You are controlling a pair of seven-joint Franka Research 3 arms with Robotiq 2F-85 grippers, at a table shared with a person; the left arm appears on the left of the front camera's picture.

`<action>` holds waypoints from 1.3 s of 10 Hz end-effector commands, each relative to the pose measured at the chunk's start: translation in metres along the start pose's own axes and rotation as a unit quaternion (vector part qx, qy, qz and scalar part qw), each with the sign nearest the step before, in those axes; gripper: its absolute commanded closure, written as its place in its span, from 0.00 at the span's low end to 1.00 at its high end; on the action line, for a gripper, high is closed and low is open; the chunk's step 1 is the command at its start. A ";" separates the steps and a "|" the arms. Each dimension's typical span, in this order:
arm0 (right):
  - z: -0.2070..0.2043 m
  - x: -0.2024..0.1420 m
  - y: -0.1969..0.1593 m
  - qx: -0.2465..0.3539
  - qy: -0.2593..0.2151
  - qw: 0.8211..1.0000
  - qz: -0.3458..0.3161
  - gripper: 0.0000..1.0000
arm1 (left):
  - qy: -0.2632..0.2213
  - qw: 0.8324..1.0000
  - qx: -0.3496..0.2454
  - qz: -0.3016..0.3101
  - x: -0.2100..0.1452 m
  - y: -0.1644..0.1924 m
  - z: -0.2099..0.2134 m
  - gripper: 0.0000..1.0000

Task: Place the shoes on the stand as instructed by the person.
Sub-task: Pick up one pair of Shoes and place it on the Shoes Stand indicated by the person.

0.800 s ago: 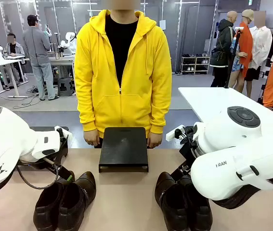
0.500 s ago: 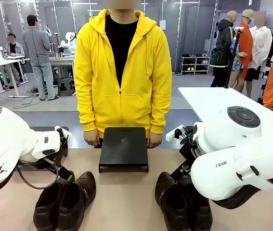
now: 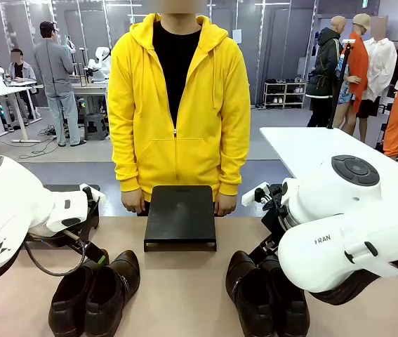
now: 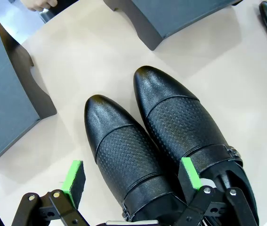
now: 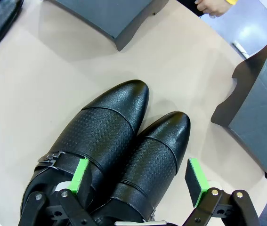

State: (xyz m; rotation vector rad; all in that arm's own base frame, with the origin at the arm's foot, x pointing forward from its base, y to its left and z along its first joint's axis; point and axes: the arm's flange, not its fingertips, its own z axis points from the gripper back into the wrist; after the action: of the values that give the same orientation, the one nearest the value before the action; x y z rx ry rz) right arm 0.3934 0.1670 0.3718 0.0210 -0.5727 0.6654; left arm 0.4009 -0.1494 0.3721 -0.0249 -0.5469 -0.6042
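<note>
Two pairs of glossy dark shoes lie on the tan table, one pair (image 3: 97, 291) at the near left and one pair (image 3: 265, 295) at the near right. A low black stand (image 3: 180, 214) sits between them at the far edge. The person (image 3: 177, 105) in a yellow hoodie stands behind it, a hand at each far corner. My left gripper (image 4: 132, 176) hangs open above its pair (image 4: 171, 122), green pads spanning one shoe's strap. My right gripper (image 5: 138, 178) hangs open above its pair (image 5: 109, 136) in the same way. Neither touches a shoe.
A second dark block (image 4: 6, 94) stands beside the left pair and another (image 5: 260, 117) beside the right pair. The person's fingers (image 5: 213, 5) rest near the middle stand (image 5: 109, 14). Bare tabletop (image 3: 181, 295) lies between the pairs.
</note>
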 end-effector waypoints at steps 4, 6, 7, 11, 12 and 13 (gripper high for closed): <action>0.000 0.000 0.000 0.000 0.000 1.000 0.000 0.00 | 0.000 1.000 0.000 0.000 0.000 0.000 0.000 0.00; 0.026 0.020 -0.014 0.020 0.009 0.999 0.027 0.00 | 0.004 1.000 0.018 -0.002 0.023 0.014 0.023 0.00; 0.040 0.032 -0.025 0.043 0.016 0.999 0.024 0.00 | 0.001 1.000 0.002 0.003 0.033 0.020 0.041 0.00; 0.114 0.060 -0.081 0.187 0.014 0.982 -0.021 0.00 | -0.031 0.985 -0.156 0.062 0.037 0.058 0.119 0.00; 0.132 0.054 -0.107 0.236 0.006 0.971 -0.046 0.00 | -0.044 0.973 -0.213 0.084 0.030 0.074 0.139 0.00; 0.148 0.041 -0.132 0.290 -0.005 0.954 -0.072 0.00 | -0.047 0.961 -0.250 0.104 0.017 0.094 0.157 0.00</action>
State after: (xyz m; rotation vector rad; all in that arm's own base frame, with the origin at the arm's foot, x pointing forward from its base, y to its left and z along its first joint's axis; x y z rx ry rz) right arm 0.4126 0.0888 0.5384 0.5121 -0.4330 0.7251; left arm 0.3864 -0.0833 0.5219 -0.5073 -0.5224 -0.5585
